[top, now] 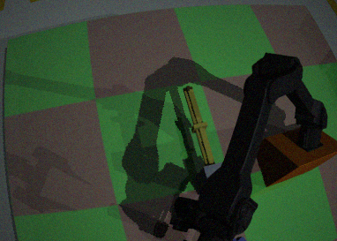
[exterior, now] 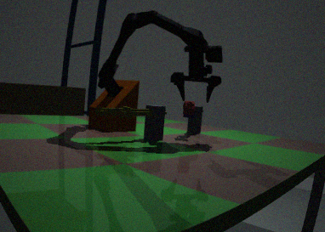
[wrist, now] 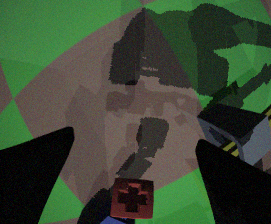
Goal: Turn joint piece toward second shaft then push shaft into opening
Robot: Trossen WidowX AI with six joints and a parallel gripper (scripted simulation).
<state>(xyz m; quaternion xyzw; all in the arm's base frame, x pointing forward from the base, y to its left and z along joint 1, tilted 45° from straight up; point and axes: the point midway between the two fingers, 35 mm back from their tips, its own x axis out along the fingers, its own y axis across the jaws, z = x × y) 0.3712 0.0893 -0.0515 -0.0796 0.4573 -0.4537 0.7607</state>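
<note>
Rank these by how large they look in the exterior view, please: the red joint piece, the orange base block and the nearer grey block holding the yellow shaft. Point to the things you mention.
1. orange base block [exterior: 114, 114]
2. nearer grey block [exterior: 154, 125] [wrist: 255, 142]
3. red joint piece [exterior: 189, 108] [wrist: 119, 198]

From my remote station, I see a smooth, glossy table [top: 57, 68] [exterior: 140, 193] [wrist: 55, 30] bearing soft reflections, a matt black arm [top: 253, 121] [exterior: 170, 25] and an orange base block [top: 291, 165] [exterior: 129, 114] with smooth, plain faces, its material unclear.
</note>
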